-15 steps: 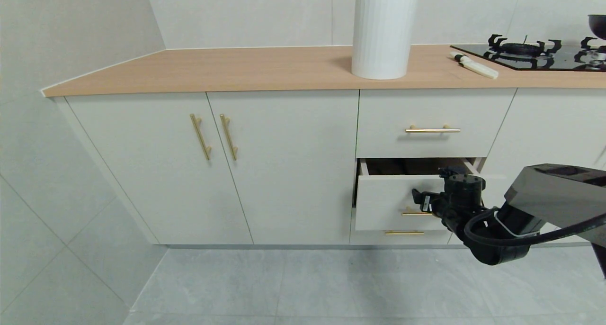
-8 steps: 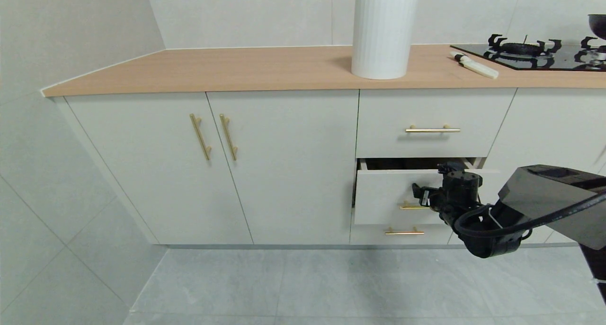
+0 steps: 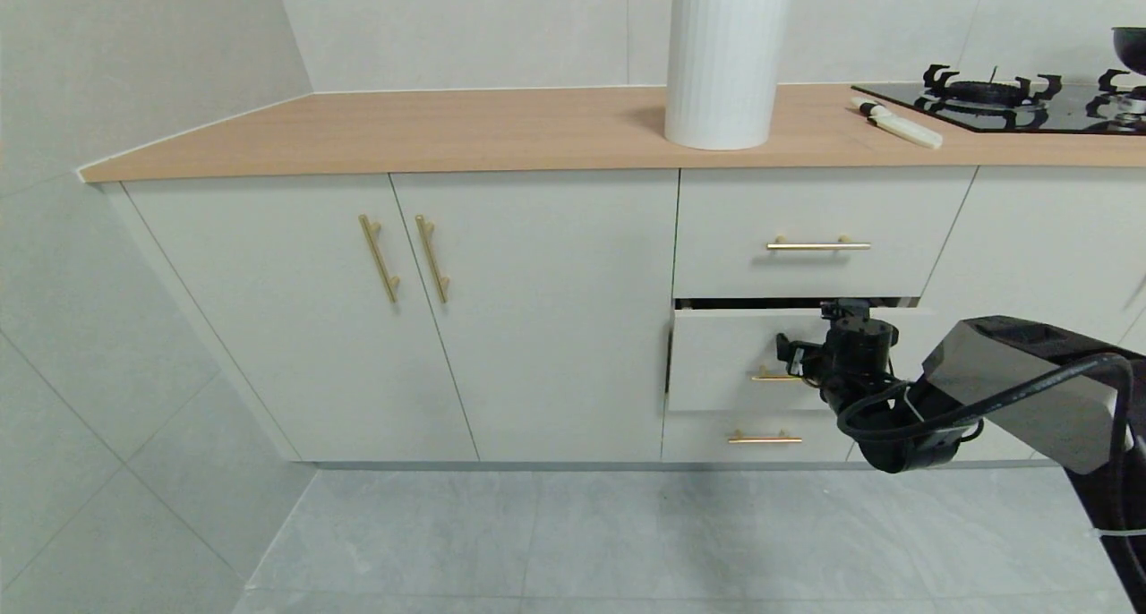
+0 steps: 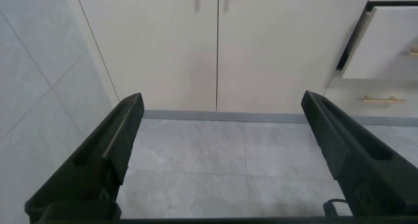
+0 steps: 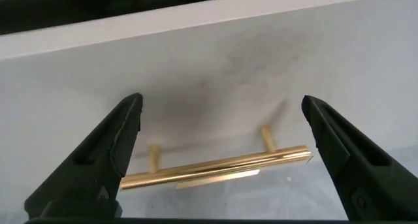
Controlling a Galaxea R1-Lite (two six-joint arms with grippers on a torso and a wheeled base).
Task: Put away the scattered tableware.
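Noting risks first, biggest item down.

Pale grey base cabinet with a light wood countertop [image 3: 448, 131]: its middle grey drawer front [image 3: 716, 359], at about 4 o'clock in the head view, stands slightly proud. A dark slit runs along its top edge, so it is not fully home.
- Judgement: an off-centre push could rack the drawer and jam it short. A hard one could slam it and rattle whatever lies inside, which I cannot see.
- The slim brass bar handle [image 3: 772, 377] sits directly before the right gripper [image 3: 797, 363]. A spread finger could hook the bar on the way out and drag the drawer open.
- A cream-handled utensil [image 3: 895, 123] lies on the countertop at 3 o'clock of the tall white ribbed canister [image 3: 725, 59]. That is tableware not yet put away, so shutting the drawer may be premature.

Jaws:
- Right gripper: spread wide and holding nothing, with the bar handle [image 5: 215, 168] lying between the fingers. I cannot tell whether they touch the drawer front.
- Left gripper [image 4: 221, 100]: spread wide and empty, above the grey floor tiles, facing the cabinet doors.
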